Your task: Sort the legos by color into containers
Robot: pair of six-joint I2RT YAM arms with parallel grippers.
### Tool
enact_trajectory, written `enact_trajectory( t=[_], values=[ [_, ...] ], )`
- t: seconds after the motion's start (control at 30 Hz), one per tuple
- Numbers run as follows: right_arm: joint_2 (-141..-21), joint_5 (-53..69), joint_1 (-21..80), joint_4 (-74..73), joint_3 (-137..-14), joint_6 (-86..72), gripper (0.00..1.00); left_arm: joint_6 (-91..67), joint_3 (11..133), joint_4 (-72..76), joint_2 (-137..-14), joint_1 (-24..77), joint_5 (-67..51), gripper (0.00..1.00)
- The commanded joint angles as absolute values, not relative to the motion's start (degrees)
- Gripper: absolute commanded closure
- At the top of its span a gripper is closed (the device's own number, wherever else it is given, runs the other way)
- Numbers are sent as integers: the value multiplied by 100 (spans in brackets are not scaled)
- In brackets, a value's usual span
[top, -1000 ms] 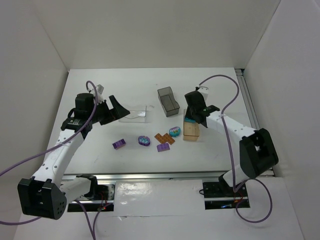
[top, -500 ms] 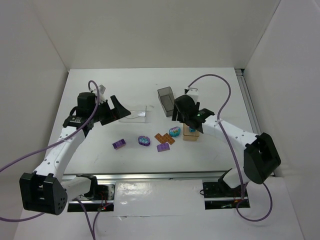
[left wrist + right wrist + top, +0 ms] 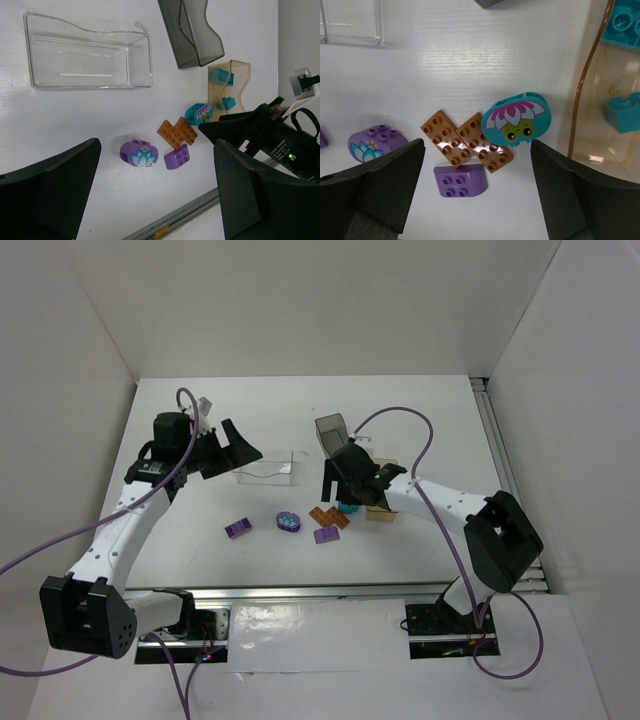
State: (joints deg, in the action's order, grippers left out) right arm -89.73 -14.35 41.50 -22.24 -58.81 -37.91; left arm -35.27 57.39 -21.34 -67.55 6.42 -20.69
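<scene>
Loose legos lie mid-table: two orange-brown flat bricks [image 3: 465, 142], a purple curved brick [image 3: 461, 181], a teal oval with a flower face [image 3: 517, 119], a purple oval [image 3: 372, 145] and a purple brick [image 3: 238, 528] further left. My right gripper [image 3: 477, 195] hangs open just above the orange and purple bricks, holding nothing. The tan container [image 3: 600, 125] to its right holds two teal bricks [image 3: 624, 112]. My left gripper [image 3: 155, 195] is open and empty, high over the table near the clear container [image 3: 87, 52], which has nothing in it. The smoky grey container [image 3: 192, 32] stands behind.
The right arm [image 3: 270, 135] reaches across in front of the tan container [image 3: 382, 508]. A metal rail [image 3: 190, 215] runs along the table's near edge. White walls close the table in on three sides.
My right gripper has opened and swung left from over the tan container to above the loose legos. The left arm has shifted only slightly.
</scene>
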Motion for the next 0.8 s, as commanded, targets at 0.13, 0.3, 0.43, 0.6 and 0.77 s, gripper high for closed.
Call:
enact_trajectory(
  t=[0.13,0.3,0.43,0.6,0.77],
  values=[
    [-9008,-1195,4087,-2092,-5607,-4744,1,-3357,6134,-2145,-6847,606,-2197,0],
    [-9464,-1484,4087,-2337,-5905,-4922,1,-3357,6187,-2249,-6847,606,-2197,0],
    [-9808,-1828,4087,-2549,-6178,-5045,1,-3357,6074,-2250,-6847,606,-2197,0],
    [-10265,-2091,4087,-2725,-6618,-5045,1,-3410,5942,-2188,-6847,606,-2259,0],
    [-10458,-2092,4087,-2531,-6837,-4931,9,-3357,5836,-2188,-6741,606,-2136,0]
  ],
)
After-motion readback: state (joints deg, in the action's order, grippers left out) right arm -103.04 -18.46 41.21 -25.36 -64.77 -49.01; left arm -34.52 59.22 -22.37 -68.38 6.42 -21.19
